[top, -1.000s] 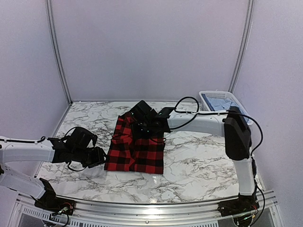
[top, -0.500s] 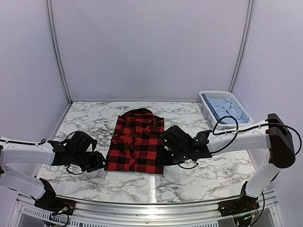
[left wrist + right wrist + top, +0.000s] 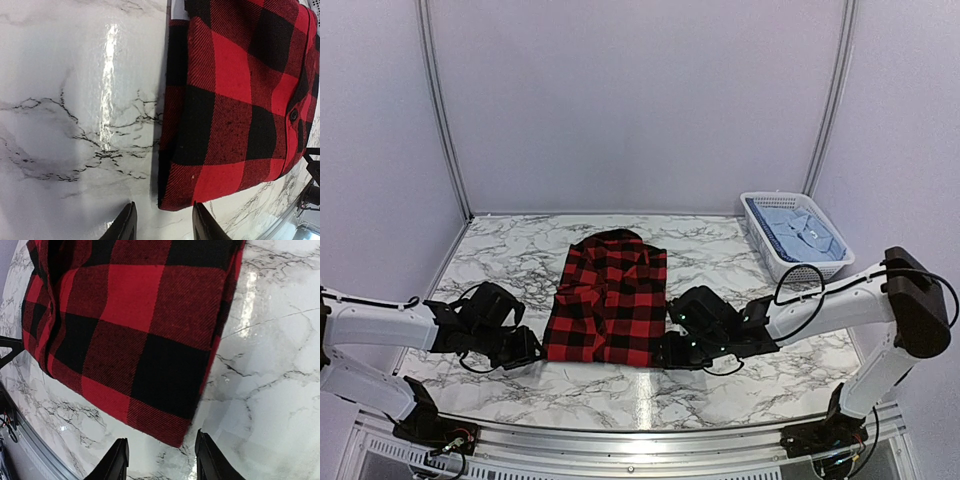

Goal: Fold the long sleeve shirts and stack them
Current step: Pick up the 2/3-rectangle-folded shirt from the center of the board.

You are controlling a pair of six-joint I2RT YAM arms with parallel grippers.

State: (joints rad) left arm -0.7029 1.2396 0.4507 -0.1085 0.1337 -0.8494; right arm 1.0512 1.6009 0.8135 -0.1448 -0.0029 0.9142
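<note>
Shirt [image 3: 608, 300], red-black check, lies folded at table [image 3: 510, 262] centre; your R gripper [image 3: 676, 352] has swung off its top to the near-right corner, mirroring L gripper [image 3: 524, 346] at near-left, both arms low, jaws part-open & empty, prob. set for next fold; blue shirt [image 3: 798, 228] waits in basket [image 3: 802, 270].

Right gripper [image 3: 672, 352] has left the far middle of the red-and-black checked shirt [image 3: 610, 300] and dropped to its near right corner, fingers apart beside the hem. Left gripper [image 3: 530, 348] has shifted slightly nearer the near left corner.
</note>
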